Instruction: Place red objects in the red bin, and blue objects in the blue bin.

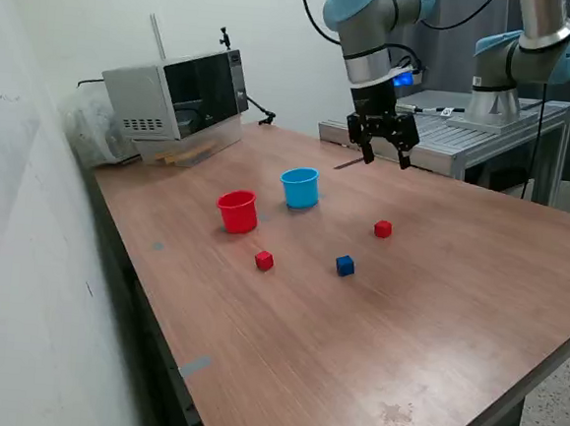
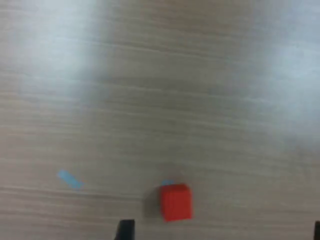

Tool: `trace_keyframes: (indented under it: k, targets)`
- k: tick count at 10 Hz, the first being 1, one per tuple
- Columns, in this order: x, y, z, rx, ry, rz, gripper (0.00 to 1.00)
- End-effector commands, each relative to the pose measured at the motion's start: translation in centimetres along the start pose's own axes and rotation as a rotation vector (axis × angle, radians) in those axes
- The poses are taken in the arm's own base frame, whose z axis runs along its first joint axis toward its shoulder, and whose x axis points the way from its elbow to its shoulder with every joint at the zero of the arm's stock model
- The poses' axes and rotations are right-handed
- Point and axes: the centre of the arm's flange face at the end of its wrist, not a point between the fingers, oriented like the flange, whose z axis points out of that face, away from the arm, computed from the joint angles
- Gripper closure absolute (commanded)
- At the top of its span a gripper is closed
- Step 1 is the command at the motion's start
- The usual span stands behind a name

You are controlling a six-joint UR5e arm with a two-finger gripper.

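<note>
Counting cubes and cups on the table point(image 1: 477, 287)
Seeing two red cubes point(image 1: 263, 261) point(image 1: 382, 229), one blue cube point(image 1: 345, 266), red cup point(image 1: 237, 211), blue cup point(image 1: 300, 188); gripper point(image 1: 383, 158) hanging open, holding nothing

high exterior view, close downward wrist view

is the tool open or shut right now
Open. In the exterior view the tool hangs above the table with its two fingers spread apart and nothing between them.
</note>
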Motion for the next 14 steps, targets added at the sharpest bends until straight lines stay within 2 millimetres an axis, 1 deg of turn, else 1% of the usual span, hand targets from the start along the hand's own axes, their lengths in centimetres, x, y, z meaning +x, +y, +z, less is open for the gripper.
trace_keyframes:
  k: [1, 2, 3, 6, 7, 9, 10, 11, 13, 14]
  targets:
    - [2.4, 0.0, 0.7, -0.023, 0.030, -0.037, 0.00]
    - [2.4, 0.5, 1.5, -0.035, 0.030, -0.039, 0.00]
    - [2.0, 1.4, 3.6, -0.042, 0.030, -0.039, 0.00]
    - [0.8, 2.8, 7.3, -0.034, 0.026, -0.026, 0.00]
    - [0.3, 3.0, 8.2, -0.025, 0.025, -0.019, 0.00]
    - [0.1, 2.5, 10.1, 0.001, 0.022, -0.016, 0.00]
    - [0.0, 2.3, 10.8, 0.010, 0.022, -0.017, 0.00]
    - [-0.8, 2.4, 11.2, 0.008, 0.023, -0.005, 0.00]
    - [-1.1, 2.6, 11.0, -0.001, 0.024, -0.001, 0.00]
    - [-1.7, 2.9, 11.0, -0.004, 0.025, 0.008, 0.00]
